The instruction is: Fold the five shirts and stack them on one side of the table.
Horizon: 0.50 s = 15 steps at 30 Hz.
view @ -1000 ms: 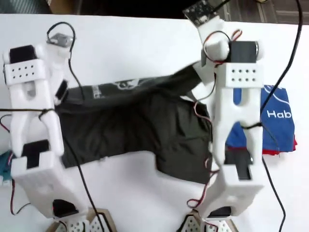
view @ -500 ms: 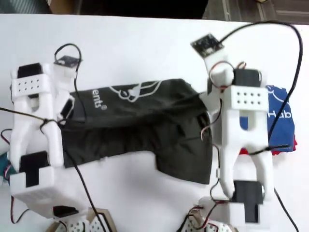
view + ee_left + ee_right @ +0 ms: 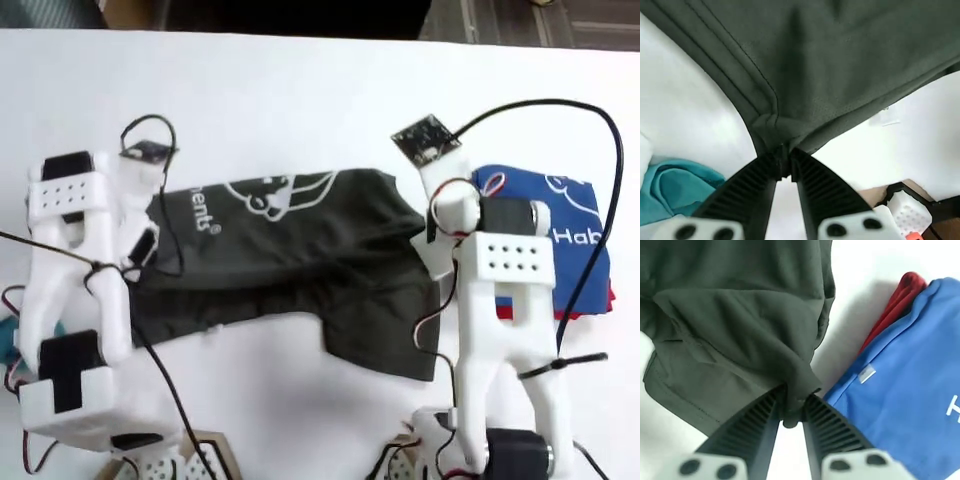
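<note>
One big white bench [image 3: 300,90] holds it all, with lots of bare room on the far side. The dark shirt [image 3: 300,250] lies spread across the middle. It is soft and floppy, so I think it will sag and drag. A folded blue shirt [image 3: 570,230] sits on a red shirt [image 3: 895,300] just beside it on my right, easy to bump. A teal cloth [image 3: 675,190] lies by my left. My left end effector [image 3: 785,165] is pinched tight on the dark shirt's hem, and my right end effector [image 3: 792,412] is pinched on a bunched corner.
</note>
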Available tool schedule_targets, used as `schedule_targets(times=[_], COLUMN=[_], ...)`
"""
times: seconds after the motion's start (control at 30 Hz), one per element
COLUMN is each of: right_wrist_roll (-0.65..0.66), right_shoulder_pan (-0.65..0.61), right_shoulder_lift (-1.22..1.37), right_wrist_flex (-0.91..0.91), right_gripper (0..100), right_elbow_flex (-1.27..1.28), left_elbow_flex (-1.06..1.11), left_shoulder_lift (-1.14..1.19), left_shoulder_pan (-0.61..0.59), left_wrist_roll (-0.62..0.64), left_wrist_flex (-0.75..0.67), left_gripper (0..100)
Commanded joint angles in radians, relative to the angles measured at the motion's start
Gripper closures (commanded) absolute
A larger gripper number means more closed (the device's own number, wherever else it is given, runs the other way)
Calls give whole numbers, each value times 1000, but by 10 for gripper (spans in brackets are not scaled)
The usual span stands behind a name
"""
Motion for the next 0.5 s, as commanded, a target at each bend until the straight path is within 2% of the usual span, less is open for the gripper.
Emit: schedule_targets(times=[0.0,0.47], right_wrist_roll=[8,8], right_shoulder_pan=[10,54], right_shoulder_lift=[-47,-48], right_wrist_flex=[-15,-35], right_gripper=[977,977], right_elbow_flex=[15,103], left_elbow_flex=[36,171], left_shoulder_lift=[-58,-60], left_shoulder_pan=[-8,-8], left_wrist_roll=[-9,-11], left_wrist_flex=[-31,-112], left_gripper=[976,976])
